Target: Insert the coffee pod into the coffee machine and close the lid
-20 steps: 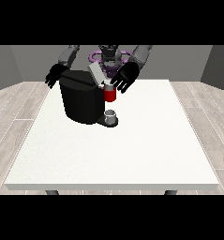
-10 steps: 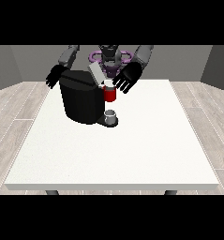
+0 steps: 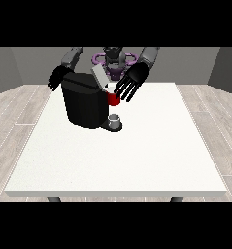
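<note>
Now | coffee machine (image 3: pixel 86 104): black, upper left of table (image 3: pixel 137 155), lid (image 3: pixel 100 76) raised | red thing at the machine (image 3: pixel 112 99): partly behind fingers | grey thing (image 3: pixel 115 119): at machine's base, cannot tell if pod | hand at the view's right (image 3: pixel 133 80): fingers spread, released, above red thing | hand at the view's left (image 3: pixel 57 79): behind machine, fingers hanging relaxed

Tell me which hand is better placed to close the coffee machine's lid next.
Probably the robot's left hand, at the view's right: it hovers open beside the raised lid. The other hand sits behind the coffee machine.
</note>
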You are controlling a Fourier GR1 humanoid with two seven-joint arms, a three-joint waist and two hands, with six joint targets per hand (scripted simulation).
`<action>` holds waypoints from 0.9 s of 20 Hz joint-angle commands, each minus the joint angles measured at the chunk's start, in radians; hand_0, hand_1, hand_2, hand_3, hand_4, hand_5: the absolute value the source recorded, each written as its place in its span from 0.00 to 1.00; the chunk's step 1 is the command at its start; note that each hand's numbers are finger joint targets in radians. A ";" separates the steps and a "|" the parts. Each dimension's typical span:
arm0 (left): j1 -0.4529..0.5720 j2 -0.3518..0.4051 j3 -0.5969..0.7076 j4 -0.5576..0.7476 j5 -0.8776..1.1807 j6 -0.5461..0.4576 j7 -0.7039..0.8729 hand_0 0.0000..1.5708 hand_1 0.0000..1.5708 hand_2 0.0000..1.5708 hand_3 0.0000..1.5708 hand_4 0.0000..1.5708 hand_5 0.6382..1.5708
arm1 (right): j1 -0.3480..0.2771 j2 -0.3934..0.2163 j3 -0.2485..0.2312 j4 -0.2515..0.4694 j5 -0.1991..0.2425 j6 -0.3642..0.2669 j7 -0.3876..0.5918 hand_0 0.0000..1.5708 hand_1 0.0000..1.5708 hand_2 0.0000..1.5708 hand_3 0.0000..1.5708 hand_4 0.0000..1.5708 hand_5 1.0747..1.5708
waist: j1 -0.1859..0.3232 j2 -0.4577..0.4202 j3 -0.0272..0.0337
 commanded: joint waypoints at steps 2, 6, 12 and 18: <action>0.007 -0.023 -0.006 -0.009 -0.012 0.000 0.001 0.00 0.00 0.00 0.00 0.00 1.00 | 0.010 -0.001 -0.008 0.023 -0.004 0.005 -0.028 0.00 0.00 0.00 0.00 0.24 1.00 | 0.010 -0.012 -0.0012; 0.035 -0.057 -0.013 -0.042 -0.004 -0.038 0.020 0.00 0.00 0.00 0.00 0.00 1.00 | 0.021 -0.037 -0.089 0.099 -0.061 0.035 -0.079 0.00 0.00 0.00 0.00 0.23 1.00 | 0.067 -0.057 -0.0009; 0.094 -0.050 0.031 -0.022 0.026 -0.034 0.002 0.00 0.00 0.00 0.00 0.00 1.00 | 0.085 0.011 -0.001 0.006 -0.027 0.010 -0.005 0.00 0.00 0.00 0.00 0.25 1.00 | 0.057 -0.136 -0.0016; 0.161 -0.163 0.169 -0.041 0.199 -0.037 0.052 0.00 0.00 0.00 0.00 0.00 1.00 | 0.156 -0.012 -0.051 0.049 -0.046 0.012 -0.041 0.00 0.00 0.00 0.00 0.24 1.00 | 0.133 -0.264 -0.0019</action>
